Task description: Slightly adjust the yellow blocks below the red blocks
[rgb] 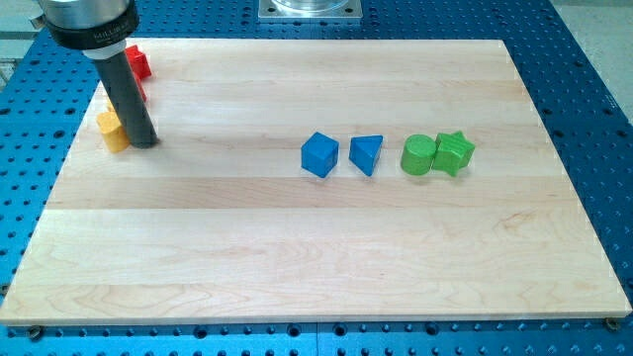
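Observation:
My dark rod comes down at the view's upper left, and my tip rests on the board. It touches the right side of the yellow blocks, which sit near the board's left edge; the rod partly hides them, so their shapes are unclear. One red block lies above them near the top left corner. A second red block shows only as a sliver behind the rod. The yellow blocks lie directly below the red ones.
A blue cube and a blue triangular block sit side by side at the board's middle. A green cylinder and a green star touch each other to their right. The wooden board lies on a blue perforated table.

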Motion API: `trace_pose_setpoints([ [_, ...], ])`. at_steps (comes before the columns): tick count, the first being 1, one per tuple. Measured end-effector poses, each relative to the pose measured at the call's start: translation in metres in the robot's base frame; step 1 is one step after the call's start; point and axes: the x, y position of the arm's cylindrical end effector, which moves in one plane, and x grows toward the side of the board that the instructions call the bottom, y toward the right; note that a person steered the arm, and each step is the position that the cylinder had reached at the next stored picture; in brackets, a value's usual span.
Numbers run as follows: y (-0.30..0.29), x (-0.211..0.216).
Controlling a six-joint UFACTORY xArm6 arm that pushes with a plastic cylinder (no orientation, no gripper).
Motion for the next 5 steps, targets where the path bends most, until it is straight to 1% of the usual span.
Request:
trace_pose_setpoints([
  [1,0.029,-0.020],
  [2,0.026,-0.040],
  [3,0.005,-0.040],
  [5,0.001,-0.033],
])
